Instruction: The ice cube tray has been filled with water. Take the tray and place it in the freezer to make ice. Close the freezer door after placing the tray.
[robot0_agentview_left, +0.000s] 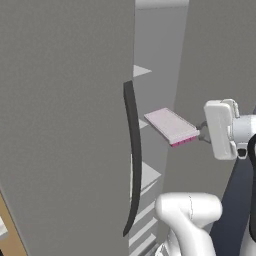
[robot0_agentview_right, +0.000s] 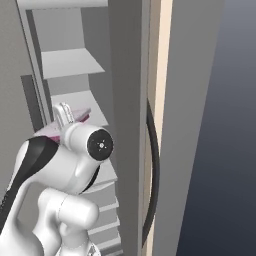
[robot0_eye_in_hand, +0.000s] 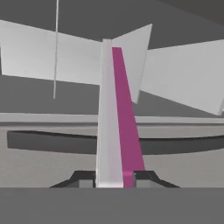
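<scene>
Gripper (robot0_agentview_left: 201, 134) jaws narrow, clamped on near short end of ice cube tray (robot0_agentview_left: 171, 126). Tray held level in air, clear of shelves, extending from gripper toward open freezer (robot0_agentview_left: 150, 100) interior. Hand view: tray (robot0_eye_in_hand: 116, 127) edge-on between fingertips (robot0_eye_in_hand: 85, 178), magenta side showing, white shelves (robot0_eye_in_hand: 183, 74) beyond. Freezer door (robot0_agentview_left: 65, 125) open at right, black curved handle (robot0_agentview_left: 132, 155) of closed neighbouring door just beside tray.

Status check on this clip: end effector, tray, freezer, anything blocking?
End effector shut on ice cube tray, held level by its near end. Tray extends toward the open freezer, above a white shelf. Freezer door open, the closed neighbouring door's handle close beside the tray.
</scene>
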